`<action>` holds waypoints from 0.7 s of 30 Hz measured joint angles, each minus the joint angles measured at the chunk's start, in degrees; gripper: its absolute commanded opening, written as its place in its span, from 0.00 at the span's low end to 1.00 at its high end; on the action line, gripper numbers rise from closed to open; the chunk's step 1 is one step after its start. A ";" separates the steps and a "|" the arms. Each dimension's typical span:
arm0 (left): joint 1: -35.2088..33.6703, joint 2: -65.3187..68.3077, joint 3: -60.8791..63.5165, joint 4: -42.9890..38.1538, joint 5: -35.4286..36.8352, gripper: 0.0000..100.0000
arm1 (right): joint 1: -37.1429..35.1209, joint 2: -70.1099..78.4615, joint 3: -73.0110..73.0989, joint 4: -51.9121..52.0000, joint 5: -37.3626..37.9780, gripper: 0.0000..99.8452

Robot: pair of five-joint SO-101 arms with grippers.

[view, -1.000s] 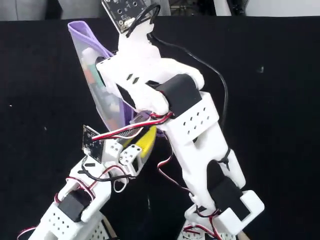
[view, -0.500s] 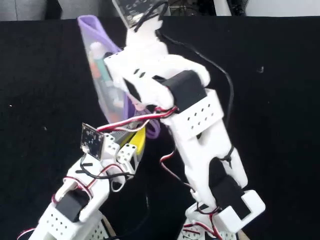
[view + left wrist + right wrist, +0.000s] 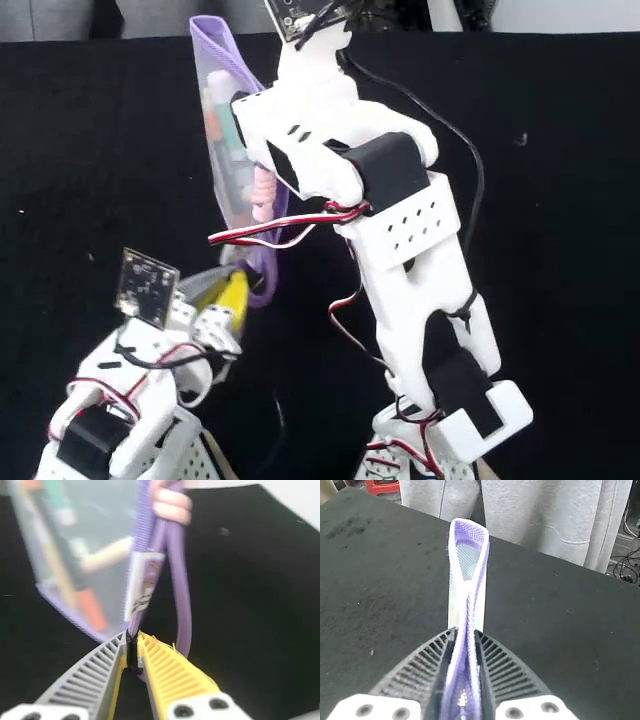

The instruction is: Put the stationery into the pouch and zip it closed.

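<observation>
between the two grippers, held up off the black table [image 3: 560,250]: one pouch [image 3: 228,150], clear sides, purple woven edging, hanging roughly upright.

right gripper [image 3: 465,632]: dark ribbed jaws closed to a narrow gap. they pinch the pouch's purple edge band flat between them. the band runs on past the tips to the pouch's far end, where it spreads into a small loop.

left gripper [image 3: 131,639]: one grey jaw, one yellow, almost together. it grips the pouch by the purple strap with the white label, at the lower end. a purple loop strap [image 3: 182,580] hangs just beside the yellow jaw.

stationery [image 3: 87,605]: pens or markers with orange, green and pale barrels, all inside the pouch, beyond the left gripper's tips.

pink ribbed piece [image 3: 170,502]: sits at the purple edging, farther out past the same tips. its purpose is unclear.

step in hand: filling looks done, and closing the zip appears to be the current job. one gripper anchors the edge and the other is on the strap. how far the zip has run cannot be told.

next move calls for: the right gripper holding the band taut while the left holds the strap steady. the grip must be firm enough that the strap does not slip. a free-hanging pouch may twist.

writing: a white label [image 3: 142,582] is sewn at the edging just past the left gripper's tips. its purple print is blurred and not legible.
</observation>
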 measured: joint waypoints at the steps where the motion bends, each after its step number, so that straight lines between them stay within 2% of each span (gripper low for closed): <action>1: -2.11 0.00 -0.18 0.00 -1.32 0.03 | 0.35 0.00 0.00 0.26 0.00 0.01; 5: -8.53 0.00 -3.34 0.00 -4.40 0.03 | 1.23 0.00 0.00 1.85 2.02 0.02; 9: -9.67 0.00 -8.00 0.00 -5.10 0.03 | 1.23 0.00 0.00 5.01 5.89 0.02; 16: -9.93 -0.09 -13.36 0.09 -5.36 0.03 | 1.23 0.00 0.00 9.49 6.95 0.22; 21: -10.11 -0.09 -14.59 0.00 -5.45 0.03 | 1.23 -0.18 -1.58 10.37 6.95 0.28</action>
